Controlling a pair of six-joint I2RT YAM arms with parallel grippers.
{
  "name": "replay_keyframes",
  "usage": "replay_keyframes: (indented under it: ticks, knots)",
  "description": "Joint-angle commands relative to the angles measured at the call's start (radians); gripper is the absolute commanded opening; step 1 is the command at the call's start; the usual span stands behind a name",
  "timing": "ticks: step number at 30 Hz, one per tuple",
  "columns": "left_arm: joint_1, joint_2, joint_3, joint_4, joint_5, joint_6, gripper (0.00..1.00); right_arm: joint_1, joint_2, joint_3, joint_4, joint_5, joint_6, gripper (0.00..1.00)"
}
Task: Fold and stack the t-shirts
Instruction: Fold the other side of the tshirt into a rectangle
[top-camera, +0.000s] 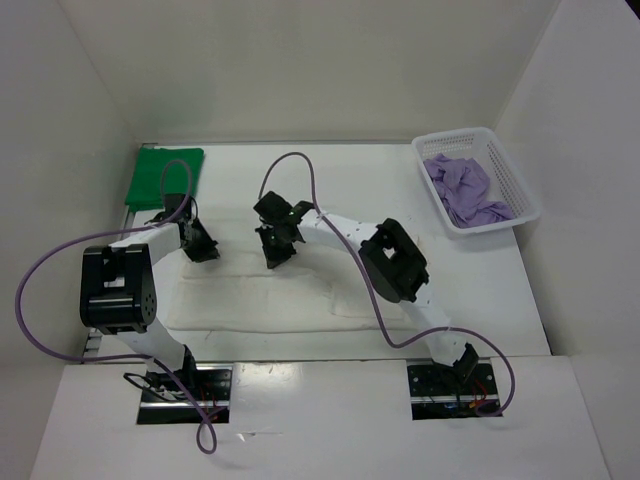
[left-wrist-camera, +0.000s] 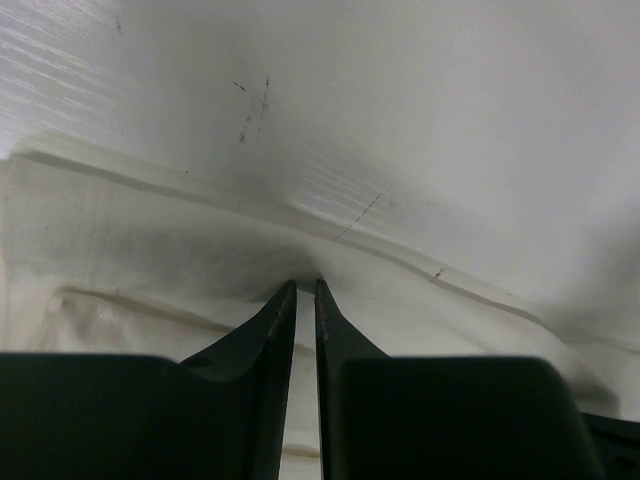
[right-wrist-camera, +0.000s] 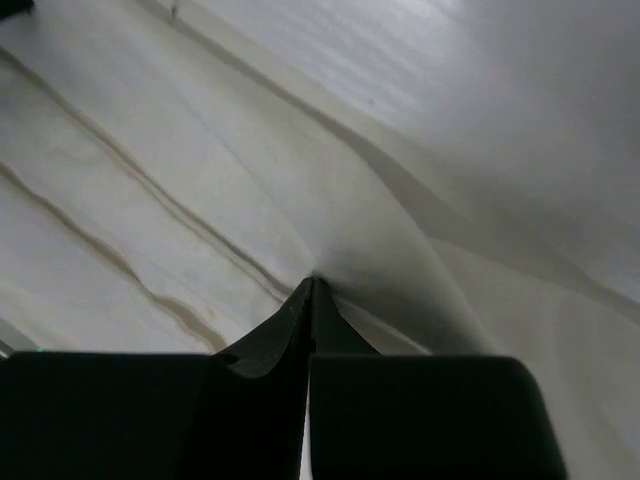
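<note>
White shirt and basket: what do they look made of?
White shirt: soft, matte cloth, possibly cotton knit. It lies in creases and puckers into a ridge where the right gripper pinches it. Basket: looks like rigid white plastic with a slight sheen and moulded open mesh walls.

A: T-shirts counted?
B: Three are counted: one bright green cloth t-shirt (top-camera: 165, 177), one cream cloth t-shirt (top-camera: 260, 300), one pale lavender cloth t-shirt (top-camera: 465, 188).
A: Baskets?
B: One white plastic mesh basket (top-camera: 517, 183) is logged.
A: Rig?
B: Two arms are tallied, white-and-black left arm (top-camera: 120, 285) and right arm (top-camera: 395, 260); two black two-finger grippers, left gripper (top-camera: 200, 245) and right gripper (top-camera: 275, 248). Two purple cables noted, left cable (top-camera: 20, 305), right cable (top-camera: 290, 157).
</note>
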Motion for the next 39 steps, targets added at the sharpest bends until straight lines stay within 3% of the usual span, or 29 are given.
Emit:
replay_keyframes:
  ticks: [1,9,13,21,27,35,39]
  knots:
    - [0.005,0.007,0.032,0.014,0.017,0.030,0.19,0.052,-0.098,-0.094,-0.029,-0.046,-0.044,0.00]
    - [0.015,-0.003,0.032,0.023,0.026,0.021,0.21,0.092,-0.240,-0.234,-0.029,-0.056,-0.055,0.03]
    - [0.015,-0.059,0.032,0.014,0.026,0.012,0.21,0.092,-0.218,-0.150,-0.017,-0.036,-0.044,0.04]
    - [0.015,-0.214,-0.043,-0.019,0.035,-0.010,0.21,0.092,-0.027,0.055,0.004,-0.007,0.003,0.04]
    - [0.015,-0.249,-0.066,-0.048,0.035,-0.010,0.22,0.113,0.073,0.141,-0.005,-0.090,0.026,0.04]
    - [0.015,-0.231,-0.057,-0.048,0.035,-0.019,0.23,0.133,0.024,0.100,0.054,-0.321,-0.015,0.04]
    - [0.015,-0.220,-0.057,-0.048,0.035,-0.028,0.23,0.133,0.021,0.100,0.028,-0.317,-0.034,0.05]
